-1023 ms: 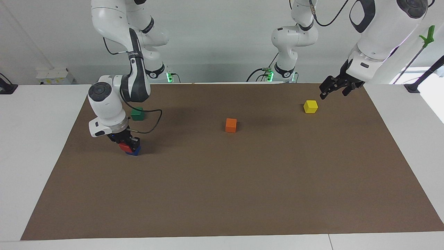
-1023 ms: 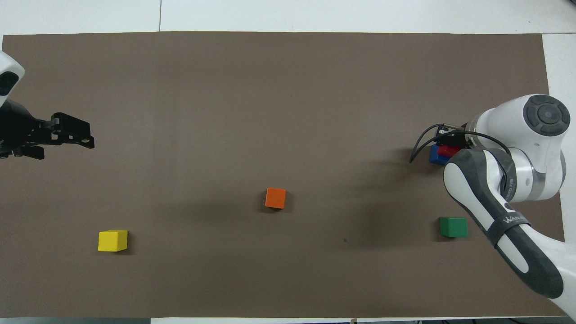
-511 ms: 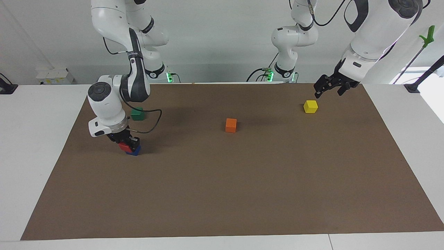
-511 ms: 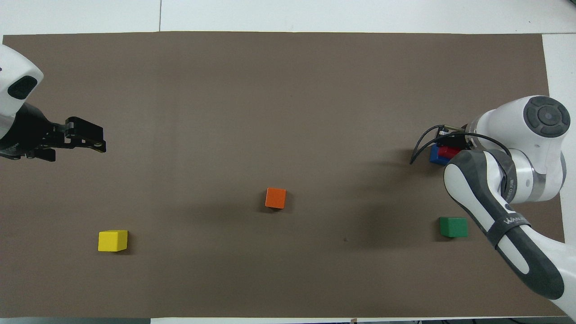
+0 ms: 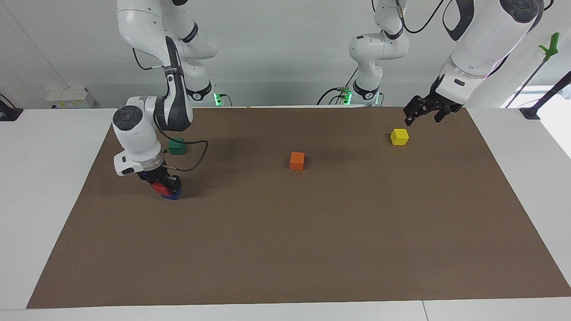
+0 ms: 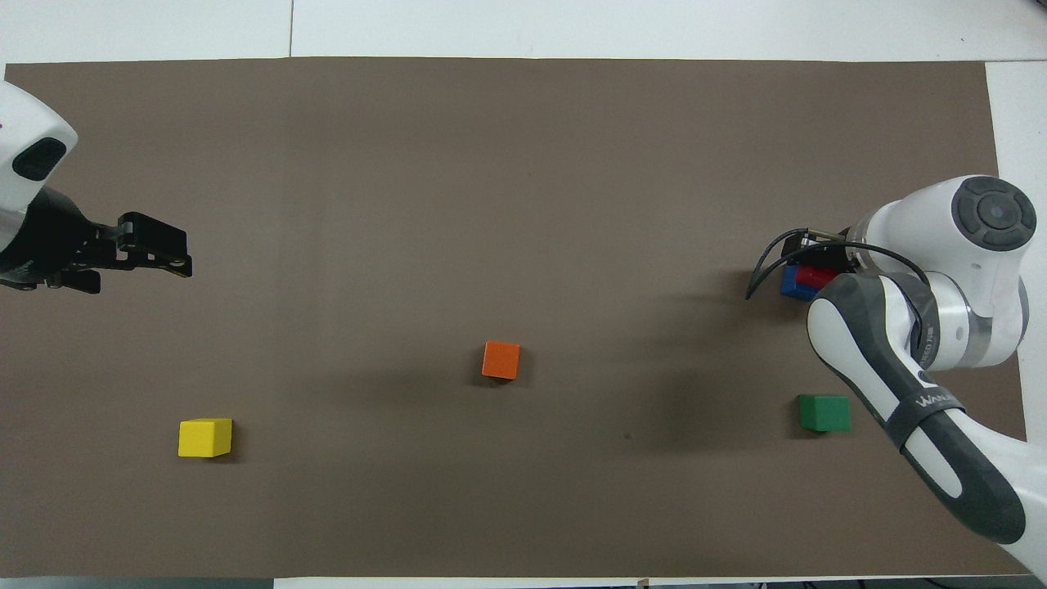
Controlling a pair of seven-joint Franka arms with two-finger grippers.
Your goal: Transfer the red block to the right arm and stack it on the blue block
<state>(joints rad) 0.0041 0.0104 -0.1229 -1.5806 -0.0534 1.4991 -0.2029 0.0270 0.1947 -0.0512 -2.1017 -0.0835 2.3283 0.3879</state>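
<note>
The red block (image 5: 159, 187) sits on the blue block (image 5: 173, 193), toward the right arm's end of the table, with the right claw (image 5: 163, 183) around it — grip or release, I cannot tell. A skewed lift-off could topple it. The left claw (image 5: 417, 115) waits open high up, off to the side of the yellow block (image 5: 399, 136).

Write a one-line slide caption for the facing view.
Right gripper at the red block atop the blue block; left gripper waits off to the side of the yellow block.

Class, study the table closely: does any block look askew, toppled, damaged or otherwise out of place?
Nothing stands out. The red block sits on the blue block under the right gripper. The green block, orange block and yellow block lie flat and apart on the brown mat. The left gripper waits high up, off to the side of the yellow block.
</note>
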